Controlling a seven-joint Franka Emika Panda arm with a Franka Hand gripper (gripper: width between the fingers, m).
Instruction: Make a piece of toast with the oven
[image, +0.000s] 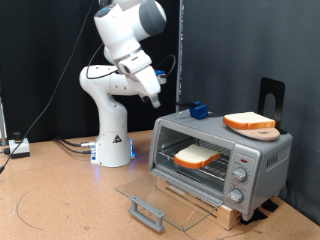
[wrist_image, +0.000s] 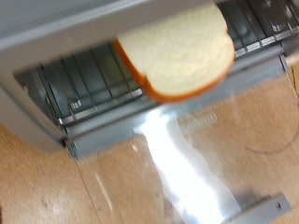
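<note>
The oven (image: 262, 150) stands at the exterior view's right with its glass door (image: 170, 192) folded down flat and the grey bar handle (image: 147, 212) at the front. One piece of toast (image: 198, 156) lies on the wire rack inside. In the wrist view that slice (wrist_image: 177, 51) sticks partly out over the rack (wrist_image: 75, 84), above the open door (wrist_image: 177, 159). A second slice (image: 250, 122) rests on a round wooden board on the oven's roof. My gripper (image: 156, 97) hangs in the air above and to the left of the oven, holding nothing visible. Its fingers do not show in the wrist view.
A small blue object (image: 198, 109) sits at the back of the oven roof, and a black stand (image: 271, 95) rises behind the second slice. The robot base (image: 112, 140) is at the exterior view's left, with cables (image: 40, 150) and a small box on the wooden table (image: 60, 200).
</note>
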